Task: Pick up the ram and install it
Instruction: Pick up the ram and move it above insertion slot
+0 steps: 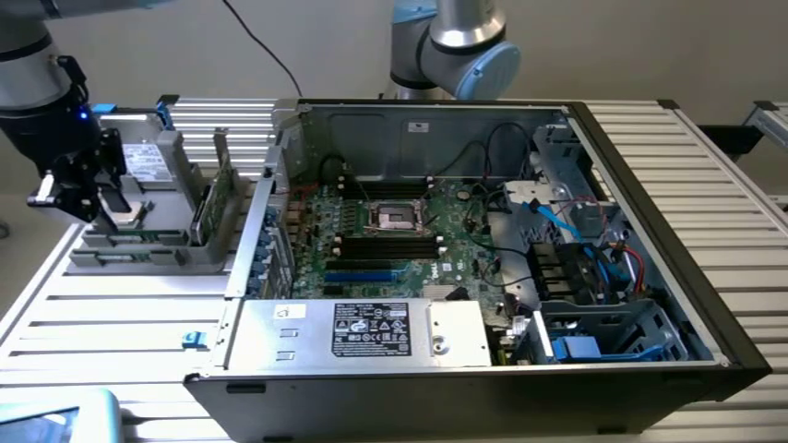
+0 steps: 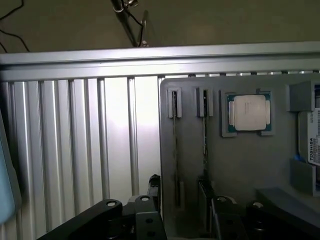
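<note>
This looks like a robotics lab. An open computer case (image 1: 468,397) lies on a ribbed aluminium bench (image 1: 111,314), with a grey parts holder (image 1: 136,251) near its far corner and a robot arm (image 1: 459,51) at its far edge.

Only thing I can actually read is TOSHIBA, running sideways on the white label of the drive (image 2: 311,145) parked in the grey holder tray (image 2: 240,165), seen from the wrist view — the finer print around it is too small to make out. Over in the exterior view, the silver power supply (image 1: 265,346) in the open PC case (image 1: 431,401) wears a big dark sticker (image 1: 369,329) crammed with lines of print and little marks, plus a small white sticker (image 1: 291,312) beside it — none of that is legible, honestly.
</note>
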`<move>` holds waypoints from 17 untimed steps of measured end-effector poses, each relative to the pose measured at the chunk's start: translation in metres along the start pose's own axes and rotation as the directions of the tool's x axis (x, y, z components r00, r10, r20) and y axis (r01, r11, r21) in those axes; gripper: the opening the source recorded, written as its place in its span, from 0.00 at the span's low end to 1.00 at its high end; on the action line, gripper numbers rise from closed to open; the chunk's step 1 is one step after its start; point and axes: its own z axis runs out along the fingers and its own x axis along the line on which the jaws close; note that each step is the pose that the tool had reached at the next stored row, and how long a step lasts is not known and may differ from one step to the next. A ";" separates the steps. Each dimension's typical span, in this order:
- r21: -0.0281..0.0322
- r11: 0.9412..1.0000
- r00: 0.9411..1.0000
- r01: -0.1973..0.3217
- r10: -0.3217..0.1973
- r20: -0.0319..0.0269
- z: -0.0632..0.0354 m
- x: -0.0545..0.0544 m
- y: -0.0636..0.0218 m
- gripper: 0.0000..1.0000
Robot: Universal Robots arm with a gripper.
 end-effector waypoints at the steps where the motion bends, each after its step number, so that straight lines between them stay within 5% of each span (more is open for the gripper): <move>1: 0.000 1.000 1.000 0.000 0.000 0.000 0.0019 0.000 -0.0003 0.43; 17: 0.000 1.000 1.000 0.002 -0.002 0.000 0.0310 0.000 -0.0023 0.43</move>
